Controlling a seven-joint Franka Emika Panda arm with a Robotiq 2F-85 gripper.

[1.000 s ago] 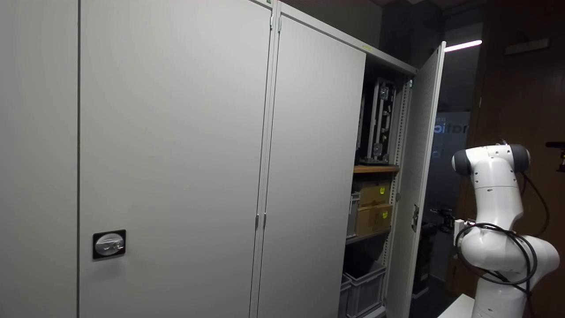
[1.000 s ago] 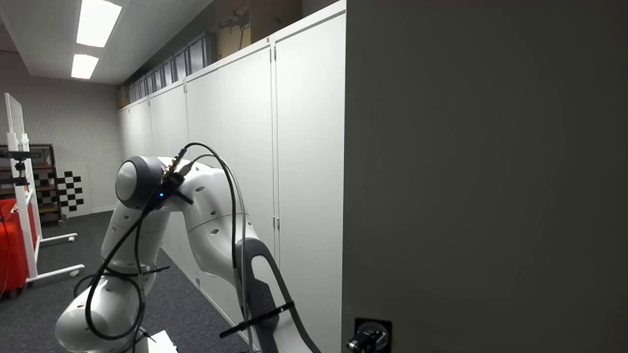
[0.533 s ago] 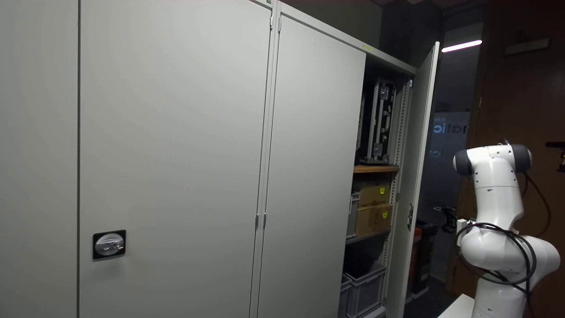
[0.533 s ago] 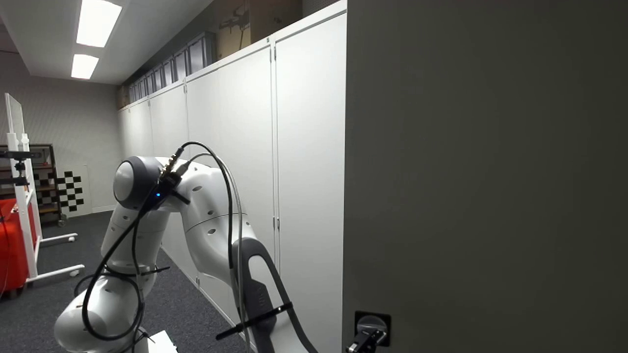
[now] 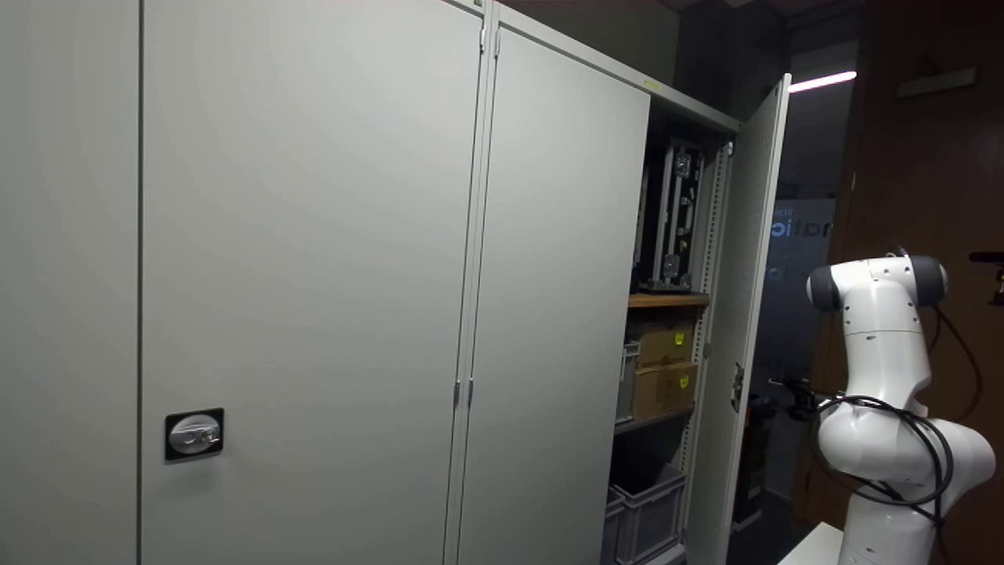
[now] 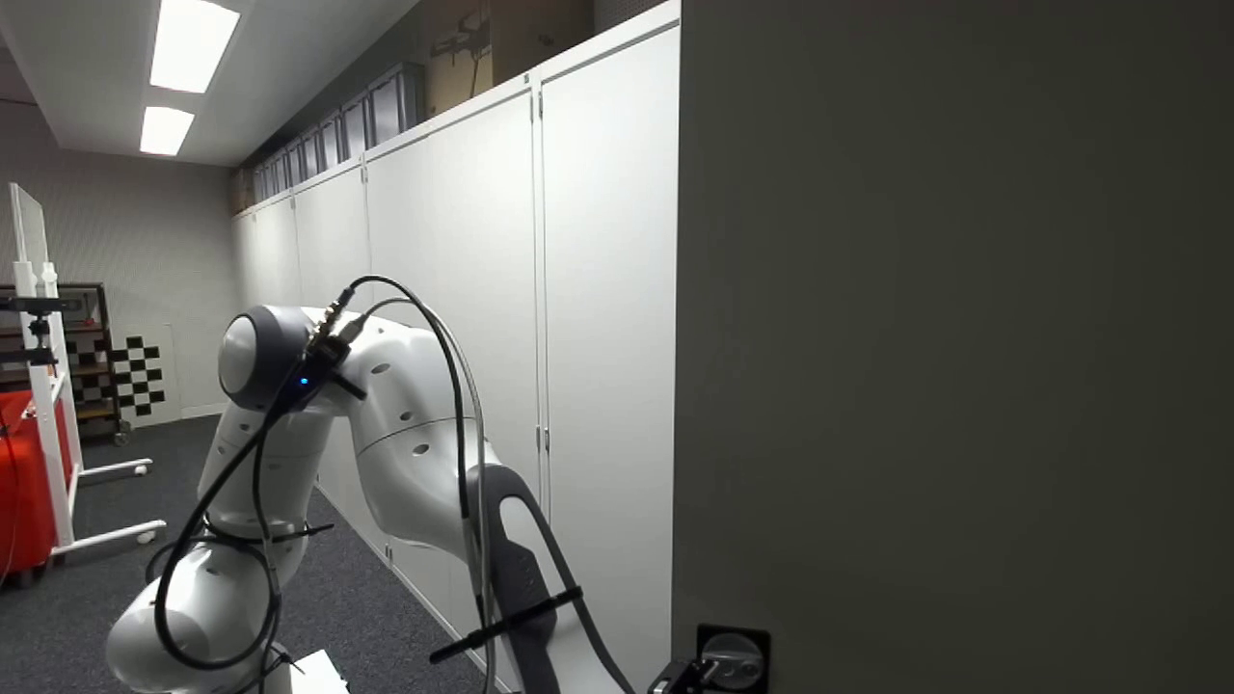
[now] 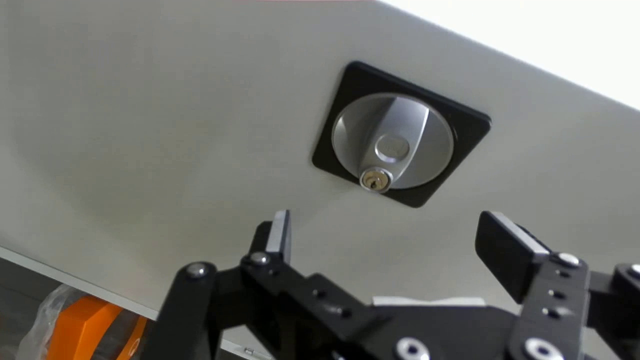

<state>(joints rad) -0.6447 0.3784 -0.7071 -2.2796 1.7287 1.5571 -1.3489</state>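
Jaws spread wide and holding nothing, the gripper [image 7: 386,227] hangs just short of the handle [image 7: 395,142] on an open cabinet door [image 7: 175,125]. In the wrist view the handle sits ahead of the jaws and apart from them, its one keyhole [image 7: 375,181] at the near end. Lettering [image 5: 802,228] beyond the door is cut off and cannot be read whole; yellow stickers [image 5: 684,381], too small to read, mark the boxes [image 5: 655,390]. A second ago the gripper covered more of the handle in an exterior view; now it has shifted left there. The door's edge, farther left in an exterior view half a second ago, is back about where it was. Counted: two stickers, two boxes, two ceiling lights [image 6: 193,43].
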